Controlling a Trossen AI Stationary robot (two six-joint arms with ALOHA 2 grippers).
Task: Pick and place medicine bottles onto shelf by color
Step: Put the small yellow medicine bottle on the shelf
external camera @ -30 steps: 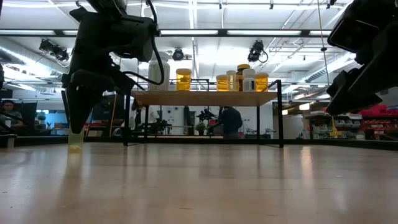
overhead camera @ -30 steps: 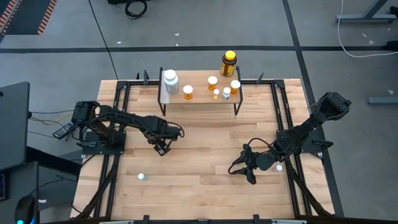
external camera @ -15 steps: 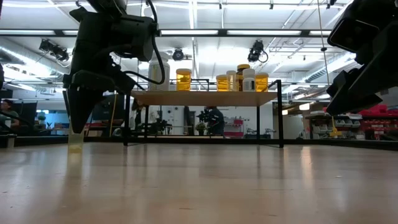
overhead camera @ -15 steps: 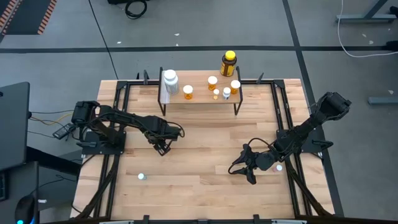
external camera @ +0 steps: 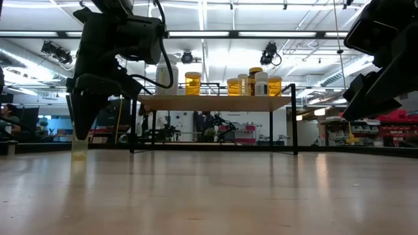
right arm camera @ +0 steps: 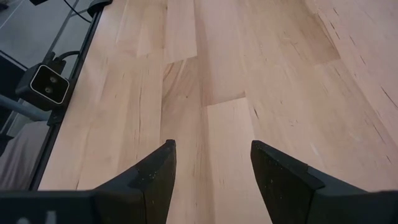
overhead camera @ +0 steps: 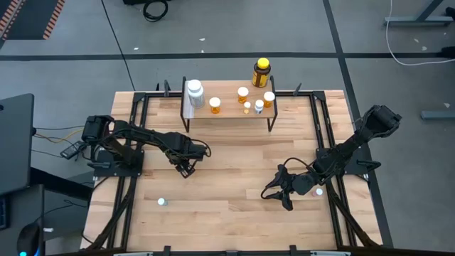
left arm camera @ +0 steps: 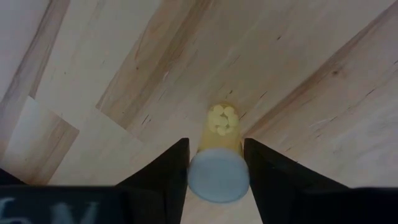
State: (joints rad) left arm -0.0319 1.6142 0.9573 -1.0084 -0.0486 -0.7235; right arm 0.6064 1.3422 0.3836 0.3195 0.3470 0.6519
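Note:
A small orange bottle [left arm camera: 219, 146] with a white cap stands upright on the tabletop left of centre, and my left gripper [overhead camera: 186, 171] is closing on it from above. My right gripper [right arm camera: 211, 146] hovers open over bare wood at the right front, nothing between its fingers. The shelf [overhead camera: 227, 115] stands at the far middle on black legs. On it are a large white bottle [overhead camera: 195, 92] at the left end and several small orange and white bottles [overhead camera: 243, 94] toward the right. A large amber bottle with a yellow cap [overhead camera: 261, 72] stands at the back of the shelf top. My left gripper is about to pinch the orange bottle's top, at its white cap [left arm camera: 219, 177], between the two fingers [left arm camera: 171, 171]. The fingers come from above and point straight down. The bottle stands upright with its base [external camera: 79, 155] on the table.
A small white-capped bottle [overhead camera: 162, 202] stands alone near the table's left front. Another white cap [overhead camera: 319, 191] shows beside the right arm. Black rails [overhead camera: 135, 135] run along both table sides. Open wood lies between the two grippers and in front of the shelf.

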